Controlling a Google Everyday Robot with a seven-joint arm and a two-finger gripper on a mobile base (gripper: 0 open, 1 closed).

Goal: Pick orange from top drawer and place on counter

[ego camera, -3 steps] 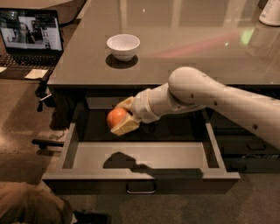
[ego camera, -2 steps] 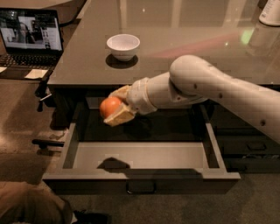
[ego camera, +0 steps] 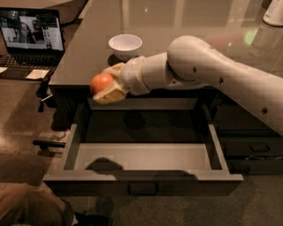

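Observation:
My gripper (ego camera: 106, 84) is shut on the orange (ego camera: 101, 82), a small round orange-red fruit. I hold it in the air at the height of the counter's front edge, above the left half of the open top drawer (ego camera: 141, 155). The drawer is pulled out and nothing lies on its light grey floor, which shows the arm's shadow. The glossy grey-brown counter (ego camera: 177, 26) lies just behind the orange. My white arm reaches in from the right.
A white bowl (ego camera: 125, 44) stands on the counter near its front edge, just behind and to the right of the gripper. An open laptop (ego camera: 30, 36) sits at the far left. Dark narrower drawers (ego camera: 252, 145) are to the right. A white object (ego camera: 273, 12) stands at the counter's far right.
My gripper has lifted the orange up and to the left, from inside the drawer opening to the level of the counter's front edge.

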